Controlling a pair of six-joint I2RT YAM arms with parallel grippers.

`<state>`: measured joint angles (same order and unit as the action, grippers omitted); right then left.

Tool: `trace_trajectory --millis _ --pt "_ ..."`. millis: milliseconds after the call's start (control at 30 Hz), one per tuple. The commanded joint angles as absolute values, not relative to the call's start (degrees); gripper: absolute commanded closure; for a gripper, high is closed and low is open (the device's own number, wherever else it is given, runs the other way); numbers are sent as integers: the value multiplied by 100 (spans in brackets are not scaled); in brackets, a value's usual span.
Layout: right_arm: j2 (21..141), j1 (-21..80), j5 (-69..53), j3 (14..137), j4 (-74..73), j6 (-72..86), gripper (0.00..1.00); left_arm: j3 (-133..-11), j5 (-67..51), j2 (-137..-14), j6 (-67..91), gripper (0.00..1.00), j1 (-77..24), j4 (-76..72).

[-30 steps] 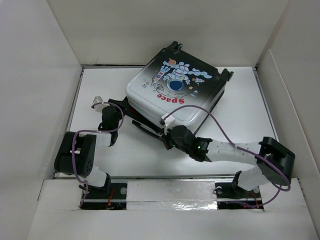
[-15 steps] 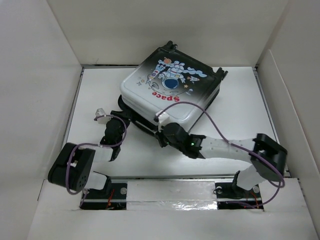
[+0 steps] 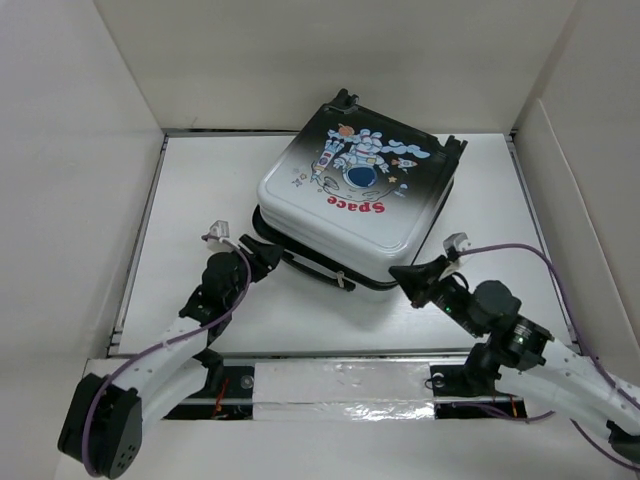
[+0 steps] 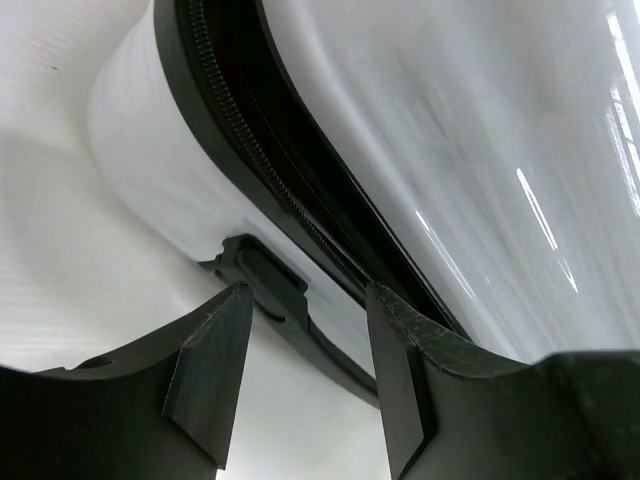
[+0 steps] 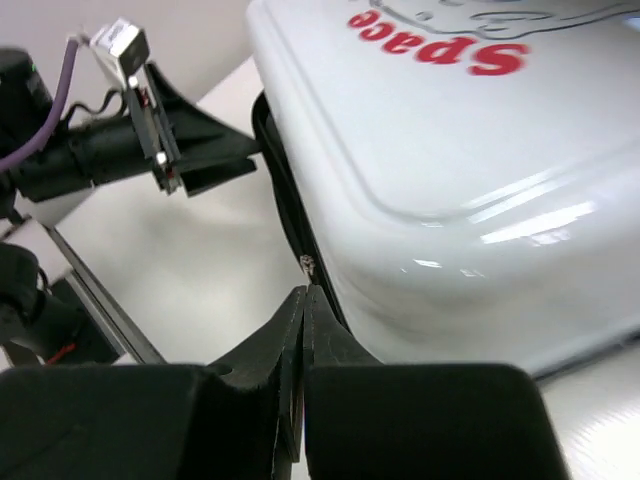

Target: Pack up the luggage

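Your luggage (image 3: 350,205) lies flat on the counter (image 3: 200,190), just ahead of both tools and between them. Its astronaut print and red "Space" lettering face up, and its caster wheels (image 3: 345,98) are on the side farthest from the tools.

Your left tool (image 4: 307,300) is spread, with a clear gap between its fingers (image 4: 210,380) and nothing pinched. Straight ahead of it is the luggage's rounded near corner. There the zipper teeth (image 4: 255,165) run along a dark slit between the two shell halves, and a black plastic fitting (image 4: 265,275) on the lower half sits in line with the gap. From above, this tool's tips are right at that corner, but you cannot tell whether they touch it.

Your right tool (image 5: 304,295) is pressed together, tips meeting in a thin line. It points at the dark seam on the luggage's other near corner. In its wrist view a small metal zipper piece (image 5: 308,264) shows just beyond the tips, while the top view has this tool just beside the shell with nothing visibly caught in it
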<state>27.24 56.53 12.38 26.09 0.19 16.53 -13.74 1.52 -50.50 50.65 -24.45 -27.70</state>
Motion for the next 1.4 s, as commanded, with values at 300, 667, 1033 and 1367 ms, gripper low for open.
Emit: trace_trajectory --millis 300,667,1033,1367 --pt "3807 6196 1938 3084 28 2039 65 -1985 871 -4244 5061 50 -1294 -2020" --pt "3610 2799 2534 3797 -977 1653 100 -3400 -904 -7316 5863 48 133 -3524" --pt "7035 -132 -1097 4016 1071 1301 100 -3498 -967 -8385 5432 48 -684 -3867" --pt "9121 791 -2267 5641 1214 773 100 -1837 -290 -7095 5247 52 -1915 -4262"
